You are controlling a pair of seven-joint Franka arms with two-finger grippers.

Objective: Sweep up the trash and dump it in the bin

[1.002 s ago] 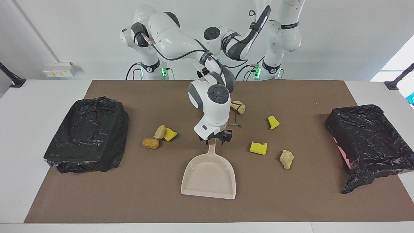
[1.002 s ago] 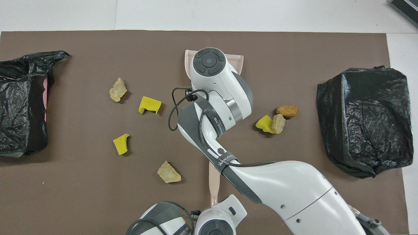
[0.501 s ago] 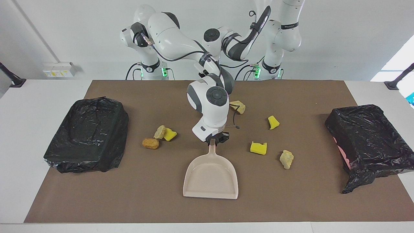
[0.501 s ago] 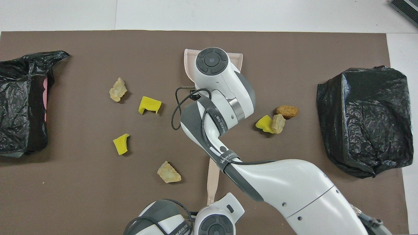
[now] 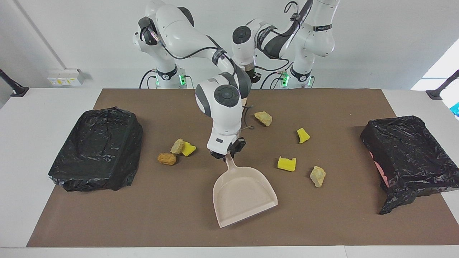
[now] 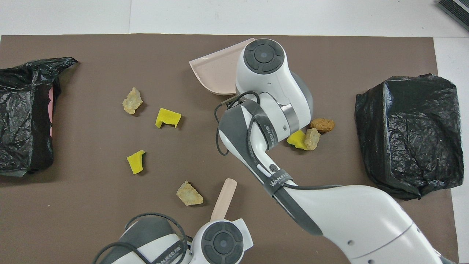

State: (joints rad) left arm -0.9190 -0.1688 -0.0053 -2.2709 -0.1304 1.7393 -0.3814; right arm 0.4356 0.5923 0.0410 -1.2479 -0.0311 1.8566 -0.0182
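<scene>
Dustpan (image 5: pixel 244 195) swung askew by right gripper (image 5: pixel 227 153), left gripper (image 6: pixel 220 220) apparently lifted brush (image 6: pixel 224 198)

Dustpan (image 5: pixel 244 195): smooth beige plastic with a faint sheen. Table cover (image 5: pixel 143 215): matt brown, paper-like sheet. Bin liners (image 5: pixel 96 147) (image 5: pixel 412 157): thin, crinkled, glossy black plastic film. Yellow pieces (image 5: pixel 286 163): porous matt foam. Pale lumps (image 5: pixel 317 176): rough, stone-like surface. Arm shells (image 5: pixel 222 104): glossy white plastic with grey joints.

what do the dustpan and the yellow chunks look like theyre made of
Dustpan: probably moulded plastic, going by its smooth, even pale beige surface and thin raised rim. Yellow chunks: likely foam or sponge, matte bright yellow with cut, blocky faces; I cannot confirm softness.
</scene>
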